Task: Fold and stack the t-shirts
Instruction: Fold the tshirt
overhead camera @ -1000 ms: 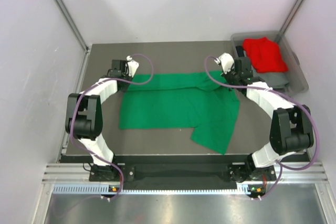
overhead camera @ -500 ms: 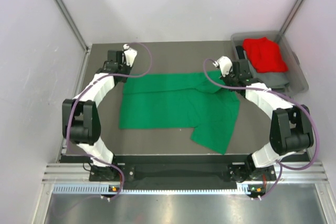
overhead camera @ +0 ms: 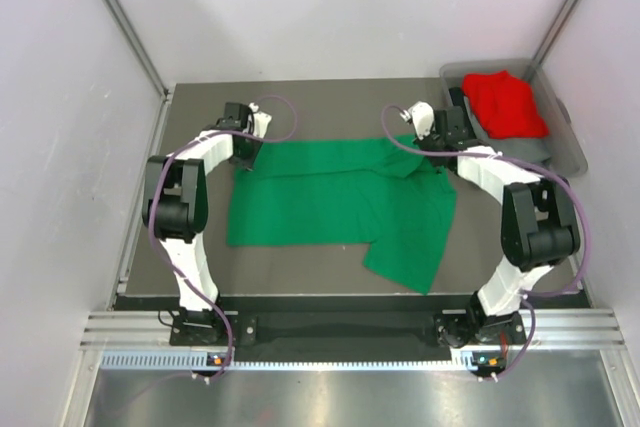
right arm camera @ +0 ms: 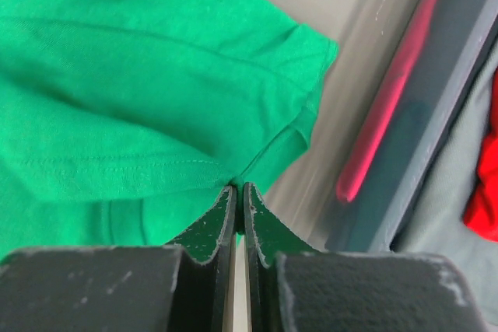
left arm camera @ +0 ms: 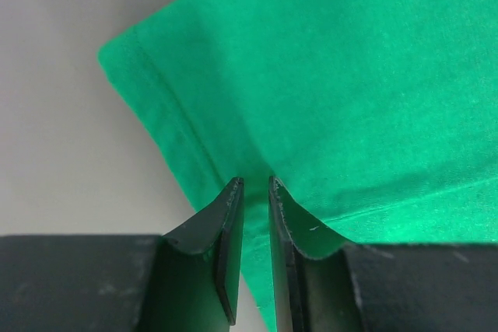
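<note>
Left gripper [overhead camera: 243, 150] moved back onto green shirt [overhead camera: 330, 203] corner, both grippers pinched shut on its far edge, right gripper [overhead camera: 432, 142] too, shirt spread on table [overhead camera: 200, 257], red shirt [overhead camera: 505, 102] in bin [overhead camera: 565, 147]

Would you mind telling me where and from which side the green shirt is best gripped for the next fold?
Probably at the two far corners of the green shirt, pinching the hemmed edge from the far side. It lies flat, so only edges offer a lip. The left end effector and right end effector already sit on those hems, nearly closed.
</note>
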Tool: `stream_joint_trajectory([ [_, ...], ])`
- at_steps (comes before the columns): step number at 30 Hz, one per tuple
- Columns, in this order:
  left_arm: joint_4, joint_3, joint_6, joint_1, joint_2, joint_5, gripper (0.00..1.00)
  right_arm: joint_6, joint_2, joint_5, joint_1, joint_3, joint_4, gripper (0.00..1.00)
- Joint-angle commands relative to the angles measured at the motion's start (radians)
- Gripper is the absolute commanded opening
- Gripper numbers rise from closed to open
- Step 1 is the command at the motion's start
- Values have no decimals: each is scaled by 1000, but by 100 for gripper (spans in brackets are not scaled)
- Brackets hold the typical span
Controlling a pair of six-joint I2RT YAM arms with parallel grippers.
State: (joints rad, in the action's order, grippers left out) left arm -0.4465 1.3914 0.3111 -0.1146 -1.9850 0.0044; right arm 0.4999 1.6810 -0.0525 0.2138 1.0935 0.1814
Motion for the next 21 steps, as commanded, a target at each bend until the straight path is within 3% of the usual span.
stream_joint_trajectory([
  [1, -5, -18, -21, -5, 63, 28, 24, -41, 43, -41, 10, 86, -57, 2],
  [6, 0, -38, -18, -8, 84, 17, 24, -52, -45, -110, 30, 46, -106, 30],
  [9, 3, -43, -20, -14, 97, 16, 24, 0, -170, -124, 85, -53, -145, 38],
  [12, 3, -43, -20, -20, 103, 13, 24, 43, -219, 29, 128, -93, -36, 36],
  [16, 6, -45, -18, -31, 103, 5, 24, 35, -138, 192, 157, -43, 87, 33],
  [21, 8, -52, -15, -34, 107, 5, 24, 29, -11, 220, 170, 22, 135, 28],
])
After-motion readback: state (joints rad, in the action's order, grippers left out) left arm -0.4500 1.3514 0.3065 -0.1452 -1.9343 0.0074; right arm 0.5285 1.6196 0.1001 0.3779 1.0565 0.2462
